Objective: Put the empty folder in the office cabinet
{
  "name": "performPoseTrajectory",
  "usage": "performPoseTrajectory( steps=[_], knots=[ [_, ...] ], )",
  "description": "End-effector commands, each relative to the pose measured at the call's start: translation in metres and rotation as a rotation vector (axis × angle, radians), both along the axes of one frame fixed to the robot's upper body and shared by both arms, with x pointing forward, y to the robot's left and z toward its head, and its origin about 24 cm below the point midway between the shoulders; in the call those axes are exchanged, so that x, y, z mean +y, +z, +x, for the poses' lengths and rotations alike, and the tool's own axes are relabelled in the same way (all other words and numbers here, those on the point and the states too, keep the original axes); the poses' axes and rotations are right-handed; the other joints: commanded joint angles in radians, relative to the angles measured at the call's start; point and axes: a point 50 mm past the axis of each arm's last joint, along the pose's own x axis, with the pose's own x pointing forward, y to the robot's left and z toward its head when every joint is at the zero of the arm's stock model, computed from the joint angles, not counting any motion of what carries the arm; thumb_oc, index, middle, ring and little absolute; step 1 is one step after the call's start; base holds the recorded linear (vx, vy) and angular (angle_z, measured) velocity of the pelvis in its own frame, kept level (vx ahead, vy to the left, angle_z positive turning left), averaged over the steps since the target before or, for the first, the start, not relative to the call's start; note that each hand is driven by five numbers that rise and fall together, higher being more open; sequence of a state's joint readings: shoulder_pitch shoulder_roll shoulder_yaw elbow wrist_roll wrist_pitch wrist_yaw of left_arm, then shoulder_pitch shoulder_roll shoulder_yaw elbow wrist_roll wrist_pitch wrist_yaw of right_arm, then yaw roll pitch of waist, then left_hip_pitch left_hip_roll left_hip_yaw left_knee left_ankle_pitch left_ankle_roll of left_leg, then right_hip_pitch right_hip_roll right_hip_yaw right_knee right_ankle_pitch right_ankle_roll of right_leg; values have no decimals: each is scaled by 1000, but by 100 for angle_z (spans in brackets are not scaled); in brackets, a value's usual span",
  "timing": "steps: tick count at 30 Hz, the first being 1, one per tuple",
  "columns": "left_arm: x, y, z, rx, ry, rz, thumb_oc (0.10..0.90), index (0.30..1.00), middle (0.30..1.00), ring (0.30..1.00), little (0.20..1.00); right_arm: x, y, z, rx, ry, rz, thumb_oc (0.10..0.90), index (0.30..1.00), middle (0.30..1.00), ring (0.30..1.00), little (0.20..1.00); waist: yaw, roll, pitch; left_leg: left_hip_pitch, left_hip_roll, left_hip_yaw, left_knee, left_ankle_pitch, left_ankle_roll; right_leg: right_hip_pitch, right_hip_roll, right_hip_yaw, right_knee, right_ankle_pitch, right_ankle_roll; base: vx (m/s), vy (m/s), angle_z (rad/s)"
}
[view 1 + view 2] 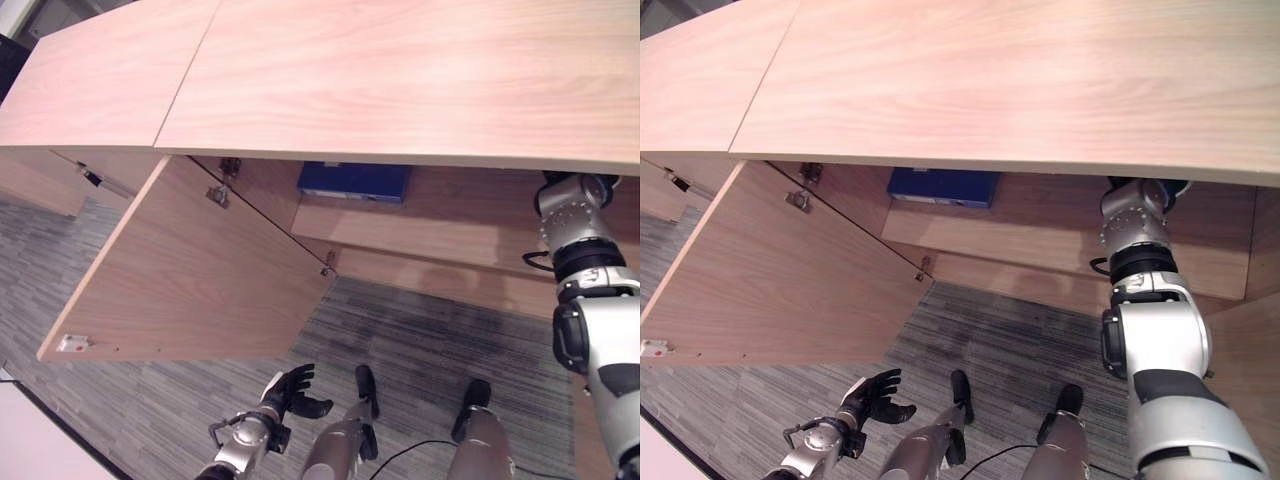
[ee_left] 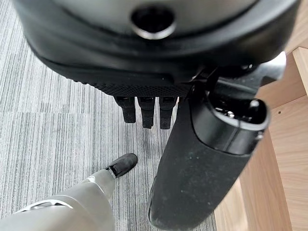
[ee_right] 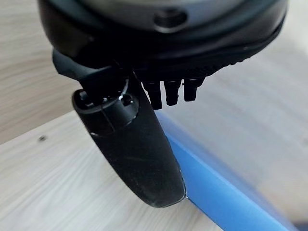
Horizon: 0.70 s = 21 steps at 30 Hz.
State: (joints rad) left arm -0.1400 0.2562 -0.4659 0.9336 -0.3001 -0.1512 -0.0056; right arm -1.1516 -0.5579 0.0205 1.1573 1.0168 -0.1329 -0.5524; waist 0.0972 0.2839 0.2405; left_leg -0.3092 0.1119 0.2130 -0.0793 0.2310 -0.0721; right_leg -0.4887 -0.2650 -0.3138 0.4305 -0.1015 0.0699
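A blue folder (image 1: 355, 182) lies flat on the shelf (image 1: 450, 215) inside the open office cabinet (image 1: 400, 80). My right arm reaches into the cabinet to the right of the folder, and the cabinet top hides its hand in the eye views. In the right wrist view my right hand (image 3: 130, 144) is open, fingers straight. Its thumb points at the edge of the blue folder (image 3: 216, 192); I cannot tell if it touches. My left hand (image 1: 290, 392) hangs low over the carpet, open and holding nothing.
The cabinet door (image 1: 200, 270) stands swung open to the left, jutting out over the grey striped carpet (image 1: 420, 340). A second closed cabinet unit (image 1: 90, 80) joins on the left. The shelf has bare wood to the right of the folder.
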Motion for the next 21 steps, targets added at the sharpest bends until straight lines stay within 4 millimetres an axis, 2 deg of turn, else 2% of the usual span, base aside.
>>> performPoseTrajectory(
  steps=[1,2,4,5,9,11,12,13,15,17,18,21],
  knots=[
    [21,13,21,-66,35,70,800,900,900,900,900,2,56,3,-192,34,-51,800,900,900,900,900,-2,-26,6,136,32,1,-8,-123,-108,125,3,60,-124,-12,99,0,0,0],
    [20,14,23,-69,39,68,800,900,900,900,900,-1,38,4,-153,32,7,800,900,900,900,900,-2,-29,5,140,32,1,-8,-126,-108,129,6,60,-125,-14,99,0,0,0],
    [18,14,25,-73,40,65,800,900,900,900,900,-4,24,3,-126,23,73,800,900,900,900,900,-2,-30,3,143,33,0,-8,-126,-109,132,9,60,-125,-15,98,0,0,0],
    [19,14,24,-72,40,66,800,900,900,900,900,-4,23,3,-125,23,75,800,900,900,900,900,-2,-33,3,149,31,0,-7,-134,-110,135,6,61,-117,-28,100,0,0,0],
    [16,14,25,-73,35,63,800,900,900,900,900,-15,-9,-2,-64,-9,207,800,900,900,900,900,3,-34,1,152,33,-2,-7,-128,-109,138,9,59,-121,-23,98,0,0,0],
    [19,12,22,-63,19,70,800,900,900,900,900,-46,-14,-18,-47,-79,260,800,900,900,900,900,6,-36,-3,159,31,-4,-5,-135,-113,144,2,53,-112,-39,103,0,0,2],
    [19,12,22,-64,17,69,800,900,900,900,900,-48,-13,-19,-49,-79,260,800,900,900,900,900,8,-34,-2,155,33,-4,-7,-128,-112,142,4,52,-116,-30,101,-3,0,7],
    [20,10,17,-55,-8,68,800,900,900,900,900,-70,-23,-34,-15,-132,290,800,900,900,900,900,17,-32,-6,162,30,-8,-5,-135,-113,150,-1,48,-111,-42,104,1,-7,8],
    [21,7,8,-39,-36,62,800,900,900,900,900,-89,-31,-50,1,-182,318,800,900,900,900,900,27,-25,-8,164,29,-11,-4,-134,-114,155,-6,43,-110,-44,107,0,-8,8],
    [21,6,5,-34,-46,62,800,900,900,900,900,-96,-34,-56,4,-201,327,800,900,900,900,900,33,-22,-11,163,30,-13,-6,-127,-112,154,-6,39,-113,-35,106,-17,3,17],
    [23,5,-1,-25,-63,62,800,900,900,900,900,-108,-37,-66,5,-235,332,800,900,900,900,900,39,-17,-11,168,27,-15,-4,-134,-113,159,-12,37,-107,-46,110,6,8,13],
    [24,4,-5,-18,-75,63,800,900,900,900,900,-117,-41,-74,14,-261,332,800,900,900,900,900,46,-9,-11,166,26,-17,-6,-127,-112,159,-14,35,-109,-38,110,-31,6,4]
  ],
)
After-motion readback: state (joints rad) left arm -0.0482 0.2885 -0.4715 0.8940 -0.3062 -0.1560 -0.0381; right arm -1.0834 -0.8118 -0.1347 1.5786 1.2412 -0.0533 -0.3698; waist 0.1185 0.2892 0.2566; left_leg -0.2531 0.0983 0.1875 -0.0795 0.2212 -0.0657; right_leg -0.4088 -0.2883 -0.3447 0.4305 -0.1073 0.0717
